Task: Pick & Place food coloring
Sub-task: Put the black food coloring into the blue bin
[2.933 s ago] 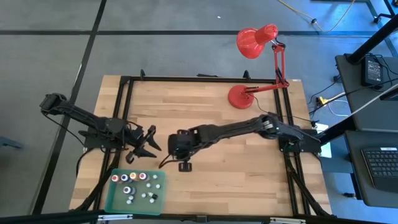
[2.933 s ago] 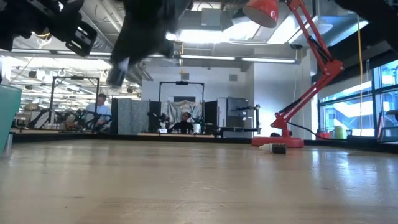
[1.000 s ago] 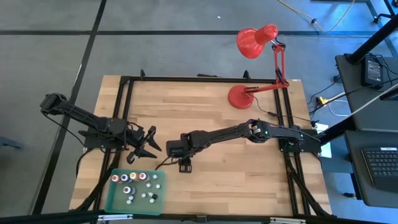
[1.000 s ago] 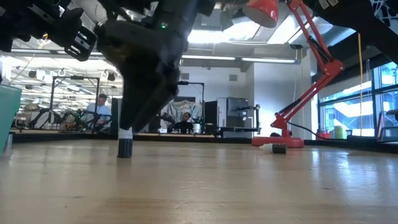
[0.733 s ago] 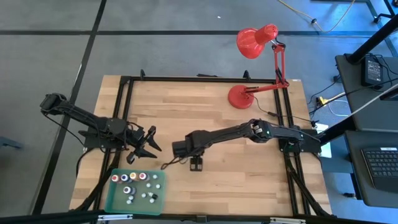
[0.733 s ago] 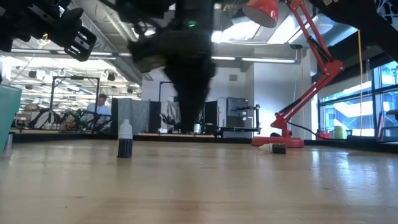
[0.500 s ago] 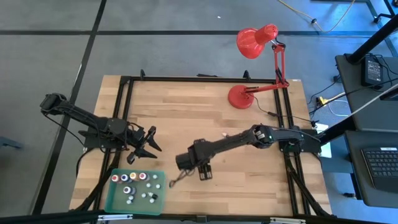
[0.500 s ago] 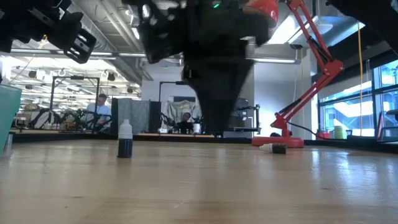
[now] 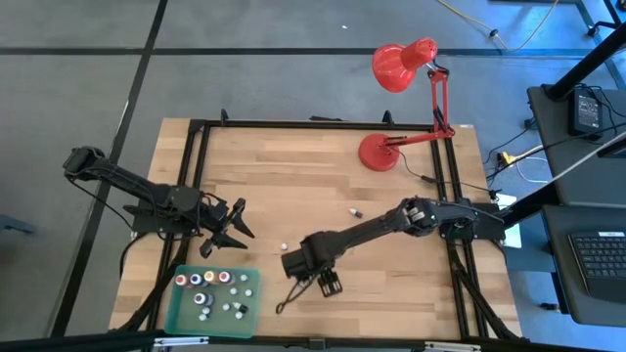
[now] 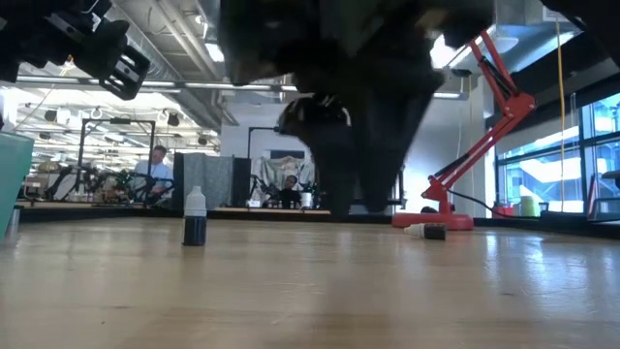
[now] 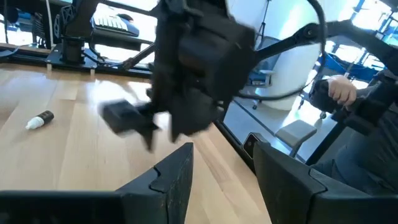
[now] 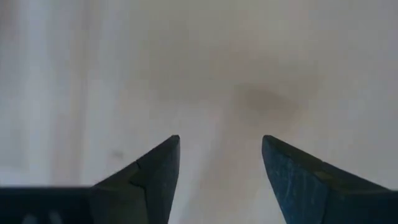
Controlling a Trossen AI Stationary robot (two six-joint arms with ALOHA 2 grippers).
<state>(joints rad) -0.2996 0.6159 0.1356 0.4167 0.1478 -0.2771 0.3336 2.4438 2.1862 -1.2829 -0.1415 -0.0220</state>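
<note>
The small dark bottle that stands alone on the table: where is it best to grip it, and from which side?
Probably from above, gripping the dark bottle by its body just under the white cap. It stands upright and narrow, with bare table around it, so a push from the side could tip it.

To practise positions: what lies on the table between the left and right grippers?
A tiny dark food coloring bottle with a white tip lies between the left gripper and the right gripper, as the high view shows.
</note>
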